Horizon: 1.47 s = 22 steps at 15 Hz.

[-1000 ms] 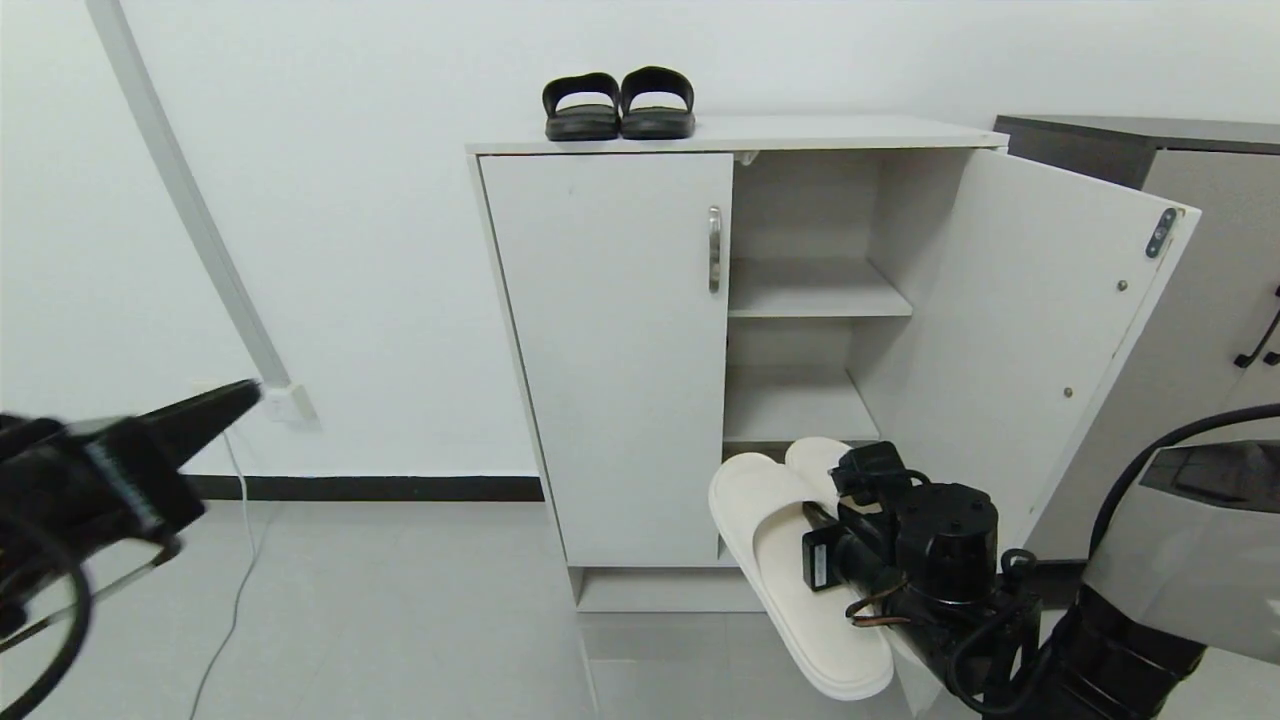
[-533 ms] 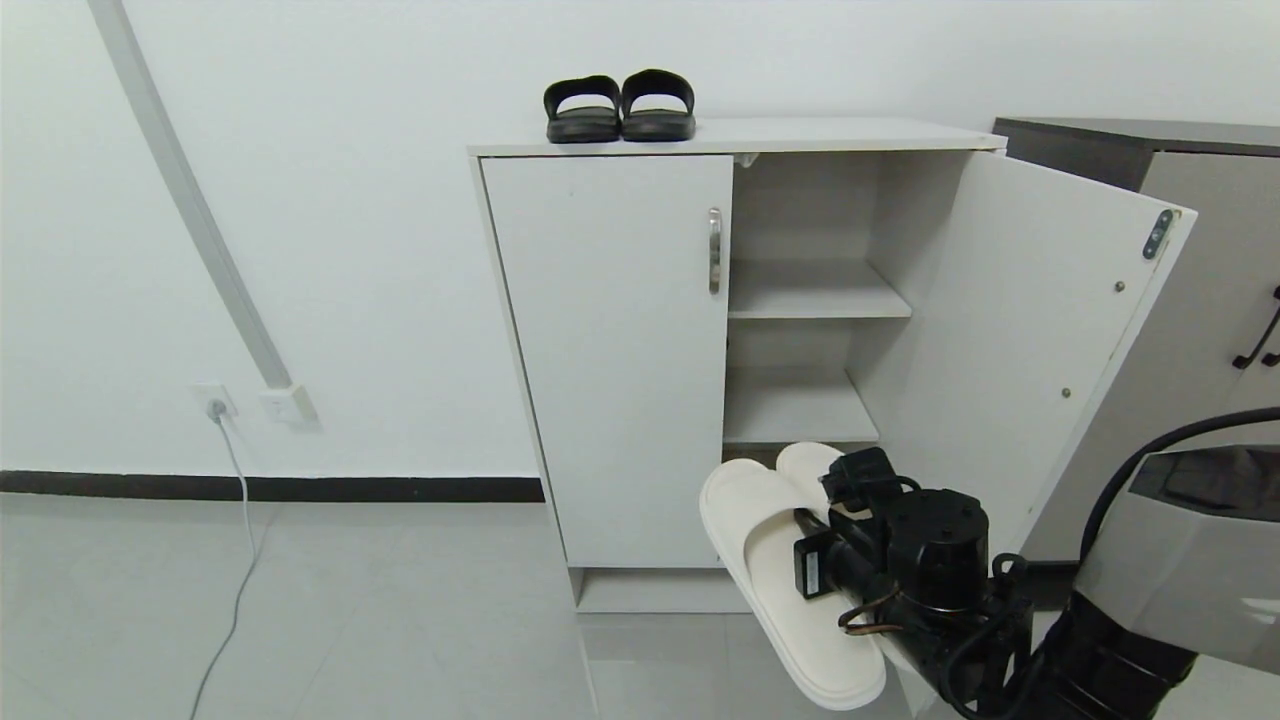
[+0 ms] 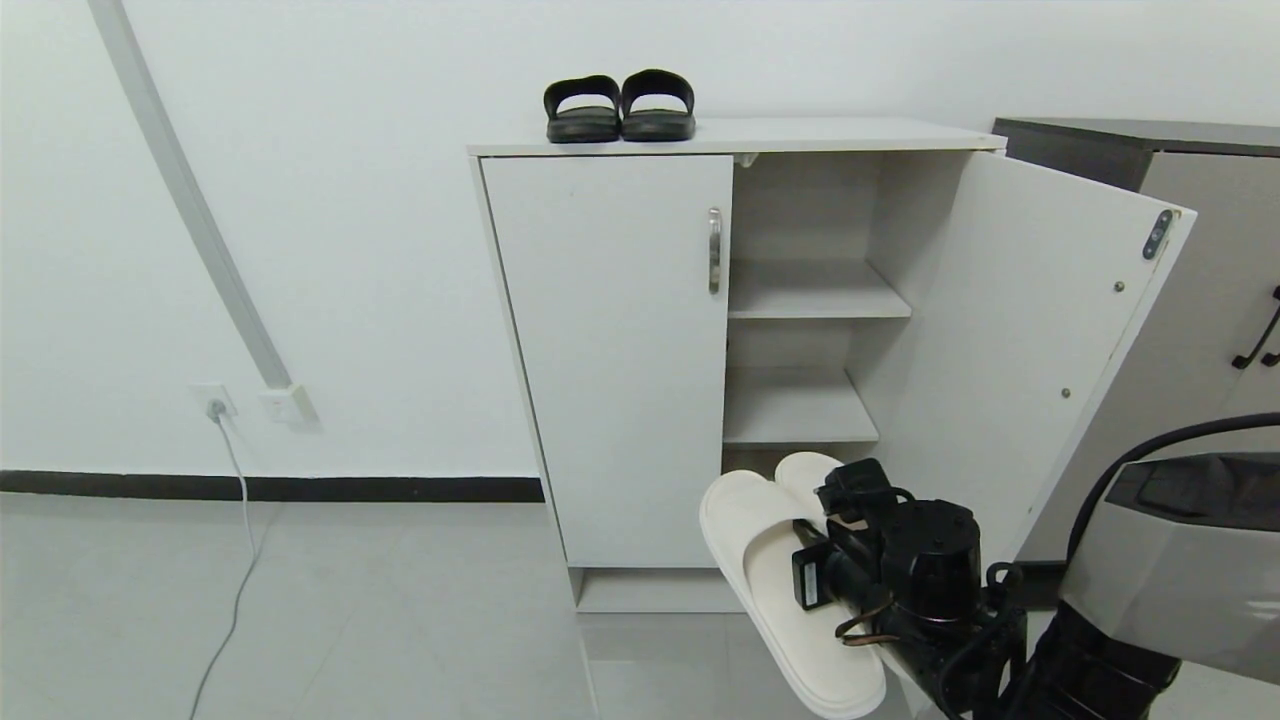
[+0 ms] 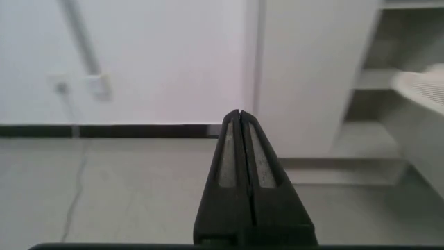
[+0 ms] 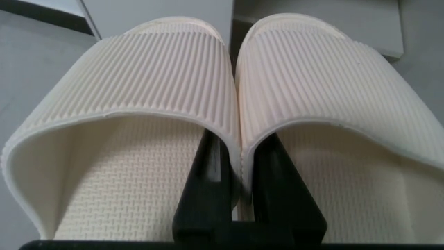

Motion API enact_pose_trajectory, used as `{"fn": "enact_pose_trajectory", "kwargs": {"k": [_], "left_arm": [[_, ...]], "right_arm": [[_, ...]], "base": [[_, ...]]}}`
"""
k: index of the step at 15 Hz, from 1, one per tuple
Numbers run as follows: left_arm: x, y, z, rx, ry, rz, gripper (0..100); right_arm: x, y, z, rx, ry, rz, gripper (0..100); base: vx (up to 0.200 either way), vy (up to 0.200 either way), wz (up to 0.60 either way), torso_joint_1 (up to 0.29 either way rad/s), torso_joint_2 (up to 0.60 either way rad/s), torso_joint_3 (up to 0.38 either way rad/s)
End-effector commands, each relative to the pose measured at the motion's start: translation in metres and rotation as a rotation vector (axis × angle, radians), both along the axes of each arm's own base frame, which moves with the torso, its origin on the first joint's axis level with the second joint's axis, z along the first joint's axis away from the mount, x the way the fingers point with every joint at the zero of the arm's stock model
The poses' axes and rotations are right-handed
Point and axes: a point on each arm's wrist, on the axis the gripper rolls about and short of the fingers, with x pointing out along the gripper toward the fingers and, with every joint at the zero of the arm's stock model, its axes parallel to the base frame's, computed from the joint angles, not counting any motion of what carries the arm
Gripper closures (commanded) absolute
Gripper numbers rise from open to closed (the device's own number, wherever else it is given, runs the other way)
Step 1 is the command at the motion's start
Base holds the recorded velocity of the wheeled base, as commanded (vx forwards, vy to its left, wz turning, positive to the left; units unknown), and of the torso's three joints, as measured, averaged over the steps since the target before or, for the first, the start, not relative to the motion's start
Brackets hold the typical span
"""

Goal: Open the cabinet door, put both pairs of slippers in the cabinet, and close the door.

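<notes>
A pair of white slippers (image 3: 775, 570) hangs low in front of the cabinet's open right half. My right gripper (image 5: 239, 177) is shut on them, pinching the two inner edges together, soles side by side (image 5: 139, 104). A pair of black slippers (image 3: 620, 107) sits on top of the white cabinet (image 3: 600, 350). The cabinet's right door (image 3: 1020, 330) stands swung open, showing an upper shelf (image 3: 810, 290) and a lower shelf (image 3: 795, 405), both bare. The left door is closed. My left gripper (image 4: 239, 121) is shut on nothing, low over the floor to the left of the cabinet (image 4: 312, 69).
A dark grey cabinet (image 3: 1200, 300) stands right behind the open door. A wall socket with a trailing cord (image 3: 215, 405) is at the left, above the grey tiled floor (image 3: 350, 620). A grey conduit (image 3: 190, 200) runs down the wall.
My left arm has dropped out of the head view from its lower left. The right arm has shifted the white slippers slightly left and down.
</notes>
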Motion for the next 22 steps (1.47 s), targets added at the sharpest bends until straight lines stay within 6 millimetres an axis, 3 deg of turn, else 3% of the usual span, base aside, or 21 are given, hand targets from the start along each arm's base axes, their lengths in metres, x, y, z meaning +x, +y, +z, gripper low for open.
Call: {"fn": "enact_pose_trajectory", "kwargs": {"k": [1, 6, 13, 19, 22], "left_arm": [[-0.001, -0.002, -0.005, 0.026, 0.04, -0.068, 100], [-0.001, -0.002, -0.004, 0.022, 0.023, -0.084, 100], [-0.001, -0.002, -0.004, 0.012, 0.024, -0.083, 100], [-0.001, -0.002, -0.004, -0.001, 0.025, -0.082, 100], [-0.001, -0.002, -0.004, -0.004, 0.025, -0.082, 100]], "right_arm": [[-0.001, 0.001, -0.001, -0.001, 0.0, 0.005, 100], [-0.001, 0.007, 0.003, -0.003, -0.028, -0.027, 100], [0.042, 0.042, 0.043, 0.048, -0.155, -0.372, 100], [0.042, 0.042, 0.043, 0.048, -0.155, -0.374, 100], [0.041, 0.043, 0.041, 0.046, -0.153, -0.37, 100]], "base": [[0.0, 0.0, 0.0, 0.0, 0.0, 0.0], [0.0, 0.0, 0.0, 0.0, 0.0, 0.0], [0.0, 0.0, 0.0, 0.0, 0.0, 0.0], [0.0, -0.2, 0.0, 0.002, 0.0, 0.002], [0.0, 0.0, 0.0, 0.0, 0.0, 0.0]]}}
